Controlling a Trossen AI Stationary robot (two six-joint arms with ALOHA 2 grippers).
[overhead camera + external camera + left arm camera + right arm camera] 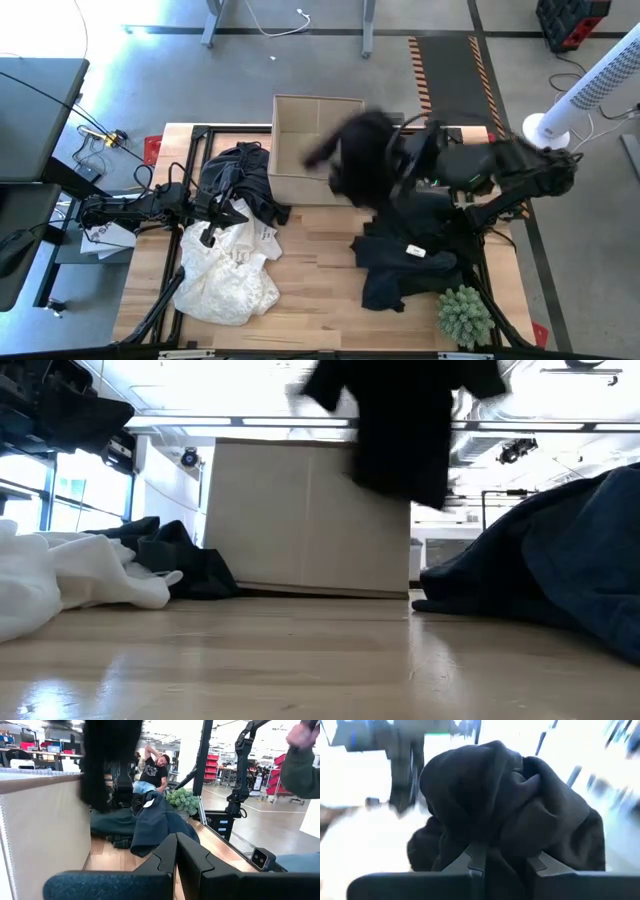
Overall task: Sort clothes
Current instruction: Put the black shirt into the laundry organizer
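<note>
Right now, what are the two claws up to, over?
Right claw shut on black garment, lifted beside cardboard box. Left claw shut, held above white clothes. Nothing blocking the box.

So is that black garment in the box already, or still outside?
Outside: the black garment hangs bunched from the right gripper, airborne at the cardboard box edge.
</note>
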